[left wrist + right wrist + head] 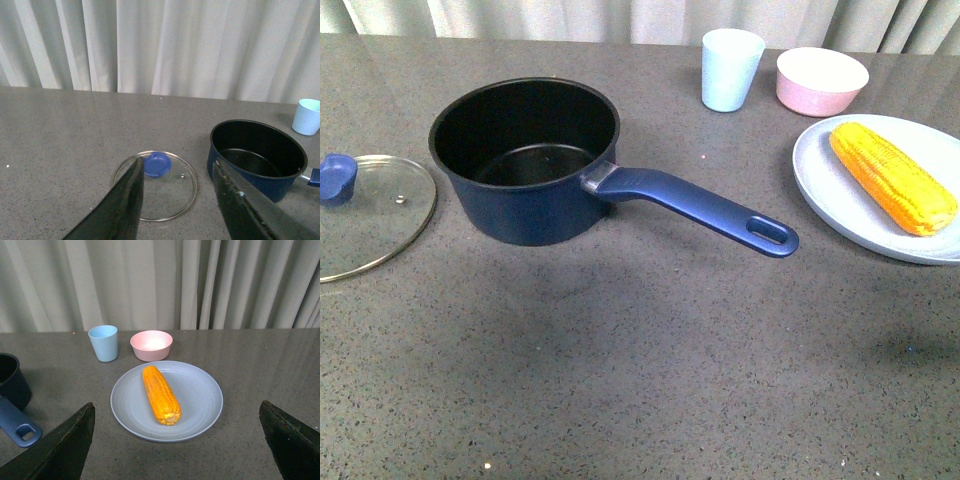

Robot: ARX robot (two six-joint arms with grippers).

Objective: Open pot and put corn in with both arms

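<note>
The navy-blue pot [525, 165] stands uncovered on the grey table, black inside, its long handle [705, 208] pointing right. Its glass lid [370, 215] with the blue knob [337, 177] lies flat to the pot's left. The yellow-orange corn [892, 176] lies on a pale blue plate [820, 185] at the right. Neither gripper shows in the front view. My left gripper [177, 167] hangs open above the lid [156, 186], beside the pot [257, 157]. My right gripper [177, 412] is open wide, back from the corn [160, 394] on its plate [200, 405].
A light blue cup [730, 68] and a pink bowl [821, 80] stand at the back of the table behind the plate. Pale curtains [160, 45] hang beyond the table's far edge. Bare grey tabletop [640, 380] lies in front of the pot.
</note>
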